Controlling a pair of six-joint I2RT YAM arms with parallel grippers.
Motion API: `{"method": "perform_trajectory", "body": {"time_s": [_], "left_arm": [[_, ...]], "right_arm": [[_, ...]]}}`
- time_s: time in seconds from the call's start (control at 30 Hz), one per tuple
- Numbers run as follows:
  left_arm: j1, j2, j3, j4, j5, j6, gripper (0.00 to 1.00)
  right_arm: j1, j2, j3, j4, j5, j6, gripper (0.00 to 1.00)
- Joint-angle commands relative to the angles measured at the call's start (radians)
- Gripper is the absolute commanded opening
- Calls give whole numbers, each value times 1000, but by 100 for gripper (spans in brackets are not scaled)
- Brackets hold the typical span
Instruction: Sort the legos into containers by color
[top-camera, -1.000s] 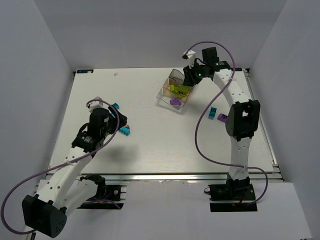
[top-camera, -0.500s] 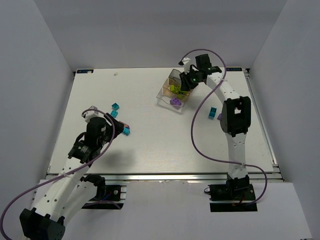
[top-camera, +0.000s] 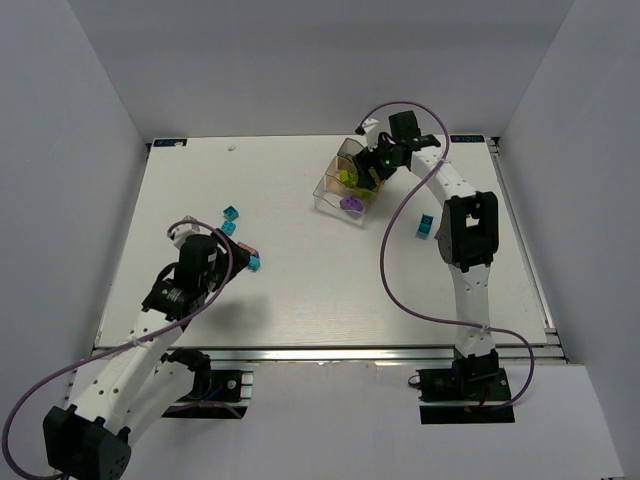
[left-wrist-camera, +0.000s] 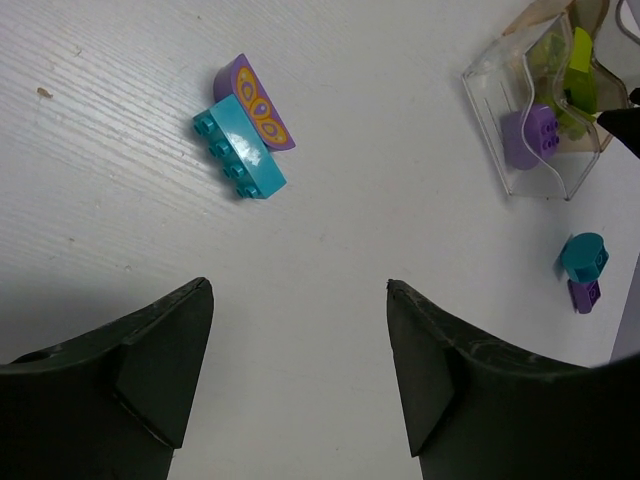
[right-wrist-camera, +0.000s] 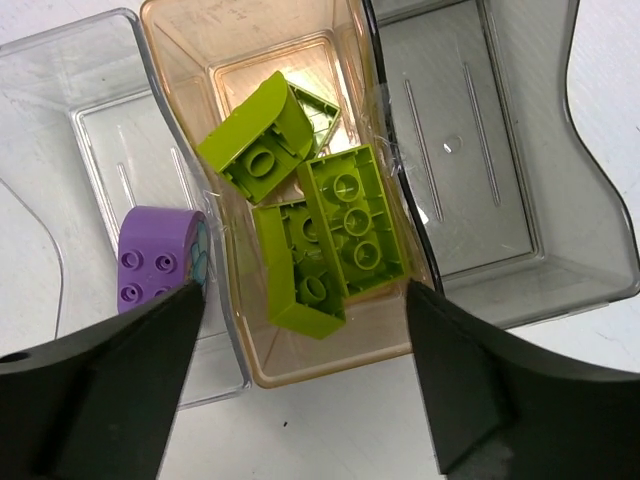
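Both wide open, empty: right gripper over tray by far edge, lime bricks in middle bay; left gripper near teal brick, left edge. Risk: right fingers snagging tray walls.

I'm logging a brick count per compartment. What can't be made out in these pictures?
Right wrist view: the lime bricks overlap, so their exact count is unsure; one finger covers part of the purple brick.
Top view: the right gripper hides the tray's far end; bricks inside are too small to count.
Left wrist view: the tray is cut off by the top edge.
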Motion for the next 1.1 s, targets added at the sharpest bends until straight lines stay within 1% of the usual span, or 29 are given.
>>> {"method": "perform_trajectory", "body": {"time_s": [0.0, 0.03, 0.07, 0.1, 0.13, 0.17, 0.2, 0.27, 0.3, 0.37, 0.4, 0.43, 0.47, 0.5, 0.57, 0.6, 0.63, 0.67, 0.7, 0.73, 0.77, 0.8, 0.83, 0.87, 0.9, 0.93, 1.07], "left_arm": [[6, 27, -5, 25, 9, -26, 80], [6, 44, -2, 26, 3, -34, 82], [6, 52, 3, 29, 0, -37, 83], [6, 61, 5, 31, -6, -43, 85], [6, 70, 8, 31, -17, -59, 89], [6, 88, 11, 32, -18, -62, 89], [6, 98, 12, 41, -20, -62, 89], [7, 136, 18, 46, -20, -63, 88], [7, 150, 28, 45, -18, -63, 88], [9, 185, 38, 38, -18, -68, 85], [9, 219, 51, 31, -17, -69, 84], [9, 236, 57, 29, -15, -71, 83], [9, 250, 63, 25, -12, -72, 83], [9, 271, 69, 28, -9, -73, 83], [9, 280, 72, 38, -6, -73, 82], [9, 282, 71, 41, -6, -74, 83], [9, 279, 68, 46, -7, -74, 83], [11, 277, 66, 52, -7, -74, 82], [11, 277, 63, 52, -6, -74, 83], [11, 274, 60, 54, -4, -73, 83], [11, 273, 57, 54, -3, -73, 83], [11, 271, 54, 57, 3, -71, 83], [11, 265, 45, 58, 5, -69, 83], [11, 265, 40, 66, 8, -68, 83], [12, 262, 37, 69, 11, -65, 84], [12, 259, 32, 72, 11, -63, 84], [15, 270, 25, 83, 19, -56, 86]], "right_arm": [[-1, -94, 12, 27, -11, -52, 89], [-3, -156, -37, 38, -18, -67, 89], [-4, -192, -77, 86, -41, -72, 89], [-10, -235, -180, 123, -59, -72, 89], [-12, -320, -236, 160, -81, -70, 89], [-15, -356, -285, 185, -148, -87, 89], [-19, -390, -322, 185, -199, -111, 88], [-21, -456, -384, 145, -314, -166, 78], [-22, -471, -394, 100, -337, -179, 60], [-22, -514, -430, 81, -359, -184, 35], [-22, -530, -446, 75, -347, -184, 15], [-22, -565, -482, 78, -299, -182, 10], [-27, -582, -503, 85, -270, -174, 9], [-41, -602, -525, 105, -233, -133, 12], [-67, -634, -551, 104, -149, -93, 25], [-106, -634, -546, 83, -133, -61, 38], [-130, -630, -540, 12, -121, -55, 46], [-154, -625, -531, -28, -112, -55, 51], [-200, -617, -531, -65, -95, -74, 64], [-222, -617, -533, -136, -68, -97, 68], [-267, -617, -549, -164, -60, -127, 72], [-285, -620, -563, -189, -51, -163, 77], [-312, -619, -574, -215, -23, -250, 79], [-325, -622, -586, -258, -9, -294, 81], [-343, -622, -609, -275, 2, -337, 81], [-348, -620, -620, -289, 31, -413, 81], [-360, -607, -655, -304, 72, -539, 80]]}}
